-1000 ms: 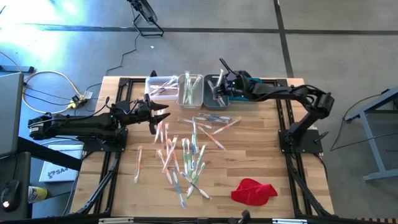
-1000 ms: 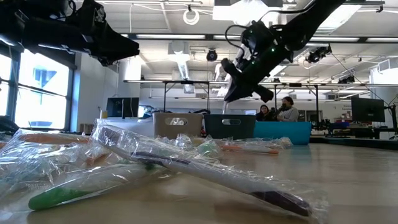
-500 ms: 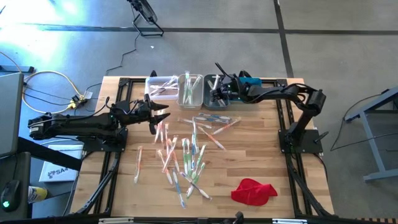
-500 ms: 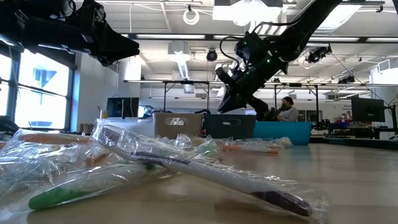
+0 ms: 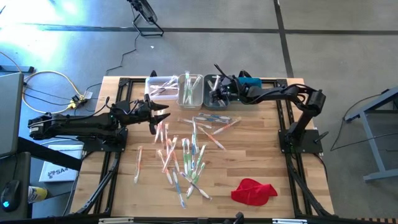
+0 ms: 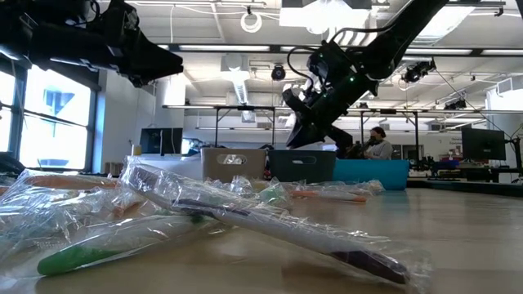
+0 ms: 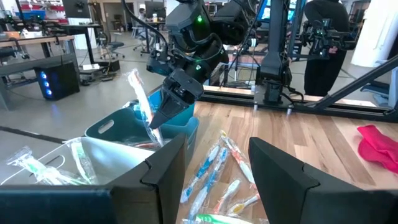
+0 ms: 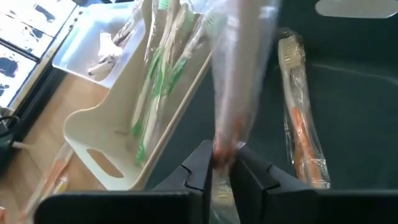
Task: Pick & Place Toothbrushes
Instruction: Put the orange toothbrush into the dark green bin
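Holding: right gripper (image 8: 225,163) has its fingers pinched on one wrapped toothbrush (image 8: 239,74), low on its handle end, above the grey bin (image 5: 217,90) at the far edge of the surface (image 5: 261,155).
Held brush: stands nearly upright out of the fingers, clear wrapper trailing; not yet lying in the bin. The fingers may be starting to ease, judging only by the narrow gap beside the handle, but they are not clear of it.
Bins: white bin (image 5: 163,87) and beige bin (image 5: 189,89) just beside the grey one, each with brushes inside; an orange-handled brush (image 8: 303,130) already lies in the grey bin.
Left gripper: (image 5: 163,114) hovers with fingers apart, holding nothing, over the far-left end of the loose pile.
Loose toothbrushes: (image 5: 186,155) dozens scattered mid-surface, many overlapping; red cloth (image 5: 253,190) well apart from them.
Handling: light, thin and stiff, but the wrapper looks slick and crinkly, so a pinch on film alone would likely slide. Best hold is across the handle, near the middle, on a brush lying clear at the pile's edge.
Risk: overlapping wrappers may drag a neighbour up with the picked one.
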`<state>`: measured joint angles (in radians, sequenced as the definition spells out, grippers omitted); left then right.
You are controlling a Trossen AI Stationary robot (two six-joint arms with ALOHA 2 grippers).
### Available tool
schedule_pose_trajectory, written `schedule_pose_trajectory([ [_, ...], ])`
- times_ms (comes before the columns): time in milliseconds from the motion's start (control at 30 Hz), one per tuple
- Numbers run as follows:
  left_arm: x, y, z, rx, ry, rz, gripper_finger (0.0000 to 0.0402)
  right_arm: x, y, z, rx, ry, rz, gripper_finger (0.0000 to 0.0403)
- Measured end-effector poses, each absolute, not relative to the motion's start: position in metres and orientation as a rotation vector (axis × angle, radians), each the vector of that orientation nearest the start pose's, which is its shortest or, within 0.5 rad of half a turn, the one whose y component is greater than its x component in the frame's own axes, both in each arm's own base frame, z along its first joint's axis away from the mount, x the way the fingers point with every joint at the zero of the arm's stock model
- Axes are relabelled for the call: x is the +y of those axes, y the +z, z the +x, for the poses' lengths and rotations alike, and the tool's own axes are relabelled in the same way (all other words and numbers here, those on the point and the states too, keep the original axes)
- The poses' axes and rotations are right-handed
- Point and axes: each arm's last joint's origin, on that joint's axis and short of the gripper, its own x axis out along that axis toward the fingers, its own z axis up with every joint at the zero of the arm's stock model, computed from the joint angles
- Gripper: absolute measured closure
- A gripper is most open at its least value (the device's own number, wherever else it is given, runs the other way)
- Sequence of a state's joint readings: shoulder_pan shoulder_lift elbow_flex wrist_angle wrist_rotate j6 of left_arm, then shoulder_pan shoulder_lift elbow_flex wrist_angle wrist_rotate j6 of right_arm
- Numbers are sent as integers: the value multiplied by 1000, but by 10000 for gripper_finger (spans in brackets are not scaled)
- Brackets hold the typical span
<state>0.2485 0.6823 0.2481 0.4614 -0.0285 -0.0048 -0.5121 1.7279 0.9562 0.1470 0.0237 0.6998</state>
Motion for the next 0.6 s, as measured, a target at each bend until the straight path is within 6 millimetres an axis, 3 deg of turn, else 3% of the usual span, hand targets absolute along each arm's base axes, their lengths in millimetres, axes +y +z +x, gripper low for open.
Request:
schedule_pose_trajectory([
  [367, 40, 223, 154, -13, 285, -3, 230, -172, 178, 311, 423, -793, 734, 283],
  [600, 40, 222, 154, -10, 285, -4, 230, -173, 180, 310, 416, -806, 721, 284],
])
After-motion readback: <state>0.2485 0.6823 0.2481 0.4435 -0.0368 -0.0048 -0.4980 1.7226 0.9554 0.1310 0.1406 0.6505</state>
